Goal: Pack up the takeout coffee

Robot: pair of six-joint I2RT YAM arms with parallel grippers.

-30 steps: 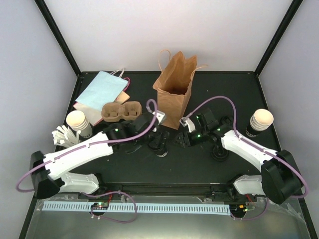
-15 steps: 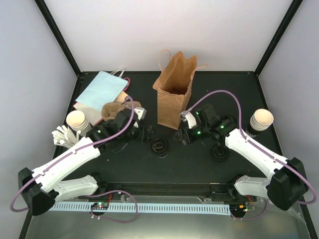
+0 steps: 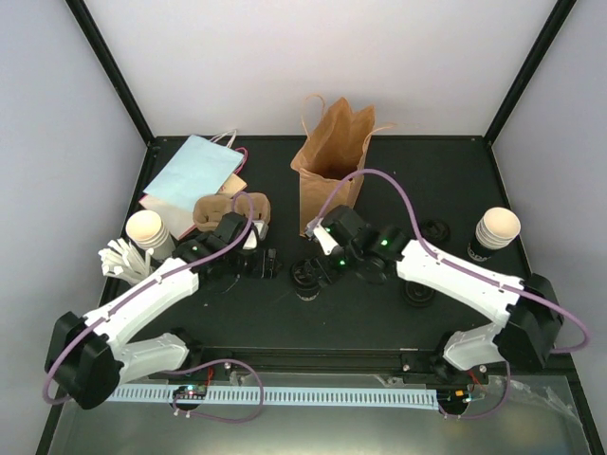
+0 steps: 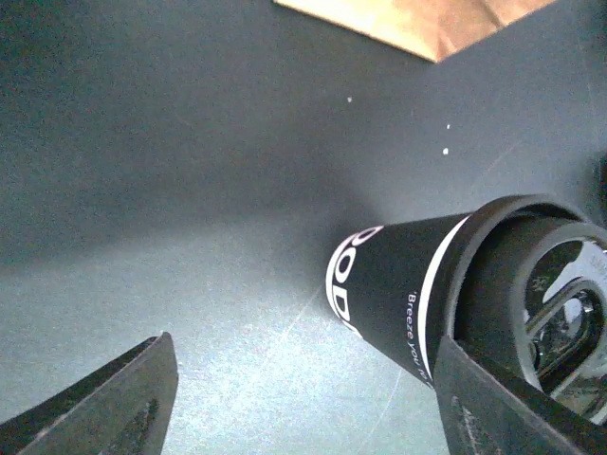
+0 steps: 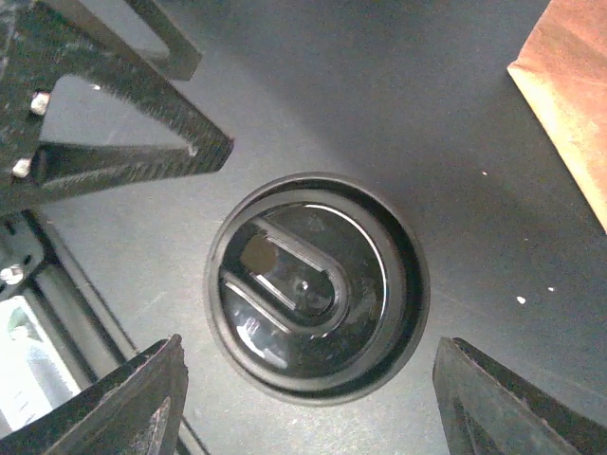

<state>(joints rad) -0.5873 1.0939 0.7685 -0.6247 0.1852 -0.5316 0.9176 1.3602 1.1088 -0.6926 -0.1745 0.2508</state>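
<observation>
hovering right end effector, lidded cup directly below

Under the right claw, the lid is glossy black plastic; the table around it seems matt, lightly scuffed.

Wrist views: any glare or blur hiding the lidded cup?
Left wrist: pale glare washes over the table beside the cup, whose lettering is still legible. Right wrist: the lid is sharp, with only small reflections on its top.
</observation>
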